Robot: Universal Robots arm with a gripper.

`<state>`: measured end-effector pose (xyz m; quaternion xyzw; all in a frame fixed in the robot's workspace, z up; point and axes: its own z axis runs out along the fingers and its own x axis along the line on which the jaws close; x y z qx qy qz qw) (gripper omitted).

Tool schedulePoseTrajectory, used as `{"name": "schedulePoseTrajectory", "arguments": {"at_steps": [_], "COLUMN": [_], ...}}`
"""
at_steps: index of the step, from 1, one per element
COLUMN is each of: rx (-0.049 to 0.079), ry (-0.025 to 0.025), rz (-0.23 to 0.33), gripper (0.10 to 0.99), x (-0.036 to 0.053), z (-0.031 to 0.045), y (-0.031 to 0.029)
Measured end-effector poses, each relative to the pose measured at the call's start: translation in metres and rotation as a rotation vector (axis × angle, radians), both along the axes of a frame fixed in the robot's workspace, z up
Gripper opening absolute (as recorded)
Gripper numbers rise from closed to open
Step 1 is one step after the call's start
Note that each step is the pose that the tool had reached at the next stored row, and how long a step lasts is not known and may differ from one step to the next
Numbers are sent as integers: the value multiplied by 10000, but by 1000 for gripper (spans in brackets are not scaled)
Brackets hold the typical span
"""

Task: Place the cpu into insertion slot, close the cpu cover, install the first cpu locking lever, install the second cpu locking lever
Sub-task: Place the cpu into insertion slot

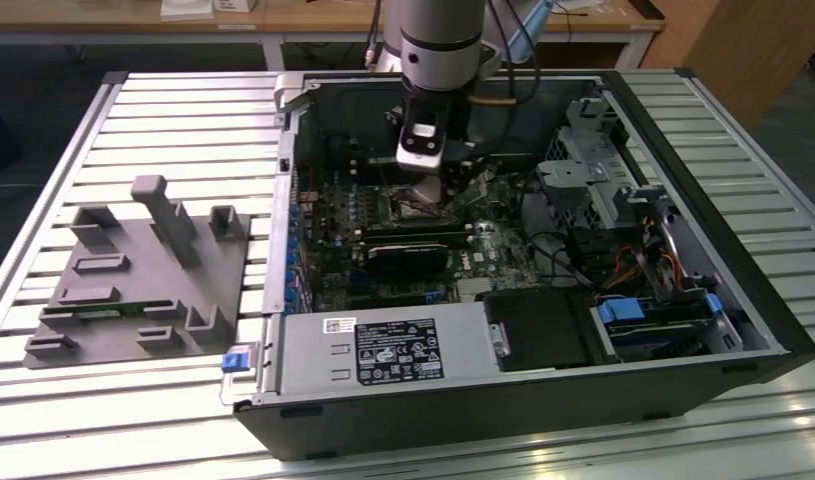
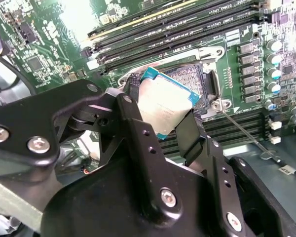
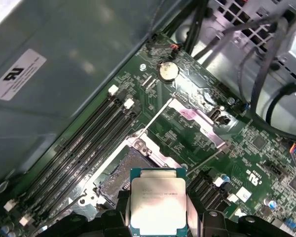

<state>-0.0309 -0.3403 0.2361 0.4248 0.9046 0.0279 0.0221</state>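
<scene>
The pincer (image 2: 162, 104) grips the cpu (image 3: 158, 200) by two opposite edges, its black fingers (image 2: 138, 123) closed narrowly on the chip. The cpu hangs tilted over the open insertion slot (image 2: 201, 81) and is not seated. The slot lies on the green motherboard (image 3: 246, 143) between rows of memory slots (image 2: 177, 27). The arm (image 1: 441, 50) points straight down into the open computer case (image 1: 514, 410) on the slatted worktop (image 1: 180, 110).

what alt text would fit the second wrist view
A black two-fingered claw grips a small square chip with a silvery-grey metal top, tilted over the open square socket with a dark centre and silvery rim on a green motherboard. Beside the socket run long black memory slots.
</scene>
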Motion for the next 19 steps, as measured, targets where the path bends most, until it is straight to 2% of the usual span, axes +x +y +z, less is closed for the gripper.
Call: {"name": "schedulePoseTrajectory", "arguments": {"at_steps": [19], "rx": [-2], "ry": [-1], "rz": [-1699], "gripper": [541], "x": [0], "z": [-1], "y": [0]}}
